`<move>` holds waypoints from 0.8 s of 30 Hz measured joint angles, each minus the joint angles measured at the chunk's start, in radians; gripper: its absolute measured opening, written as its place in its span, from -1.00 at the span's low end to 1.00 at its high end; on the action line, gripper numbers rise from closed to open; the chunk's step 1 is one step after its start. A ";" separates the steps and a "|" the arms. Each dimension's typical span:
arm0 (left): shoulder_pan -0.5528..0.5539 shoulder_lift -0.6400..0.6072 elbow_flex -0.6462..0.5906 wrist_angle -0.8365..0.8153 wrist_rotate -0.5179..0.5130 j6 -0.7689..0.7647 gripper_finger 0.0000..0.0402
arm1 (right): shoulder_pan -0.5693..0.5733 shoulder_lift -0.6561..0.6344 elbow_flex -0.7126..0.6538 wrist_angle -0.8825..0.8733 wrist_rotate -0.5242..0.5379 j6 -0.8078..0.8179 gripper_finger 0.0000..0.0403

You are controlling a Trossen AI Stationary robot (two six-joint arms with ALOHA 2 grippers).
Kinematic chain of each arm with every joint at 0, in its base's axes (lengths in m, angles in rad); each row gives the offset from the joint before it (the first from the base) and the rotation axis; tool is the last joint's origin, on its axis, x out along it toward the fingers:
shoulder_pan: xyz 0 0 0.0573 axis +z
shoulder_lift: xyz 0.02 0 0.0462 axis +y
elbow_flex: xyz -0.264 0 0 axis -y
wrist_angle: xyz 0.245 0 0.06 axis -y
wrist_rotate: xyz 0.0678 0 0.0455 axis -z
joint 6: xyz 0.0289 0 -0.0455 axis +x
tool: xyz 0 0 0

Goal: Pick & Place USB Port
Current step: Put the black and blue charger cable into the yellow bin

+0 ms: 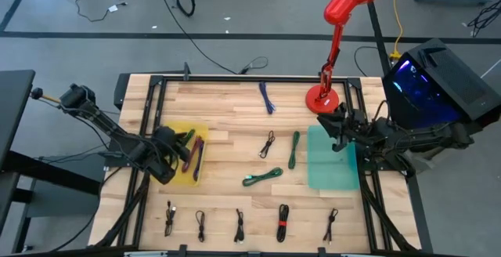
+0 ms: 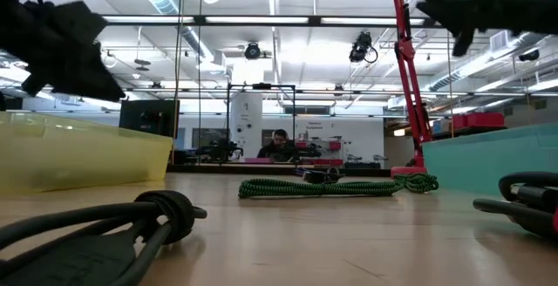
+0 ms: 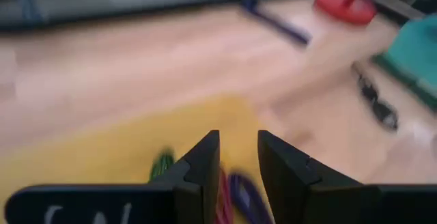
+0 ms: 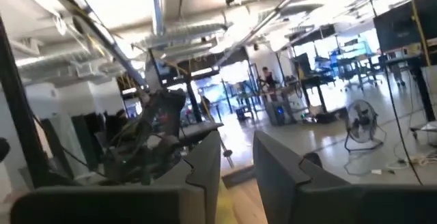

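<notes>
While left gripper (image 1: 174,157) moves over yellow bin (image 1: 205,132), jaws parted, empty, cables (image 1: 195,157) lie inside. Right gripper (image 1: 338,128) moves above teal bin (image 1: 329,175), slightly parted, empty. Risk: descending fingers snag binned cables.

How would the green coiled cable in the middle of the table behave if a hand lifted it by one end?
The green cable is probably floppy: it lies in a loose, bent bundle, so the free end would likely sag and swing. It looks thin, so likely light. Its coils may loosen or unwind when lifted.
</notes>
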 joint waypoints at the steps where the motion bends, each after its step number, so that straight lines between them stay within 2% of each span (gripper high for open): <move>1: 0.000 0.000 0.000 0.013 -0.041 0.029 -0.48 | -0.001 0.029 0.042 -0.028 0.004 -0.004 -0.54; 4: 0.000 0.000 0.000 0.053 -0.143 0.126 -0.48 | -0.001 0.142 0.168 -0.138 0.062 -0.050 -0.50; 8: 0.000 0.000 0.000 0.111 -0.252 0.196 -0.48 | -0.029 0.339 0.335 -0.156 0.112 -0.123 -0.43; 14: 0.000 0.000 0.001 0.191 -0.298 0.293 -0.48 | -0.123 0.655 0.566 -0.229 0.101 -0.125 -0.36; 19: 0.000 0.000 0.001 0.208 -0.298 0.344 -0.48 | -0.245 0.909 0.709 -0.237 0.069 -0.086 -0.38; 24: 0.000 -0.001 0.011 0.211 -0.296 0.344 -0.48 | -0.379 1.076 0.802 -0.236 -0.112 0.039 -0.39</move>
